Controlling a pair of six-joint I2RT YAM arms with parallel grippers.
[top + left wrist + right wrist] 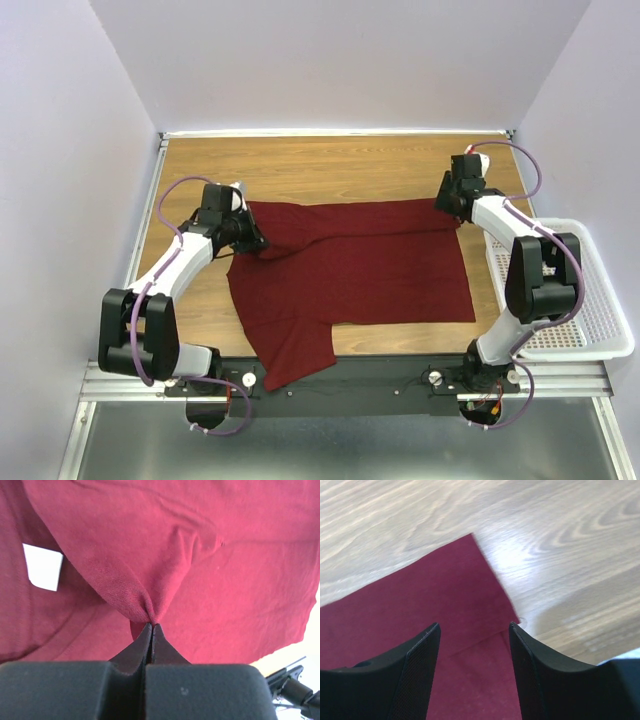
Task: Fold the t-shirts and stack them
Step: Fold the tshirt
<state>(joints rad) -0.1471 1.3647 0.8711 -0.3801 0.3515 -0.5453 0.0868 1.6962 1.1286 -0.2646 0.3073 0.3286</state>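
T-shirt: the dark red t-shirt (350, 270) lay spread across the middle of the wooden table (330, 165), mostly flat, with one flap reaching the near edge at the left.
Left side of the shirt: the cloth was bunched and lifted into a small peak where it was held.
Left fingers: the left fingers (151, 630) were pressed tightly together, pinching a fold of the shirt at their tips (no gap showed between them).
Right fingers: the right fingers (447, 204) stood spread wide at the shirt's far right corner, holding nothing; in the wrist view the corner and its edge lay in the gap between them, and whether the tips touched the cloth could not be told.
Label: a small white tag (44, 567) showed on the cloth to the left of the pinched fold.
Basket: a white mesh basket (600, 320) sat at the table's right edge, apart from the shirt.
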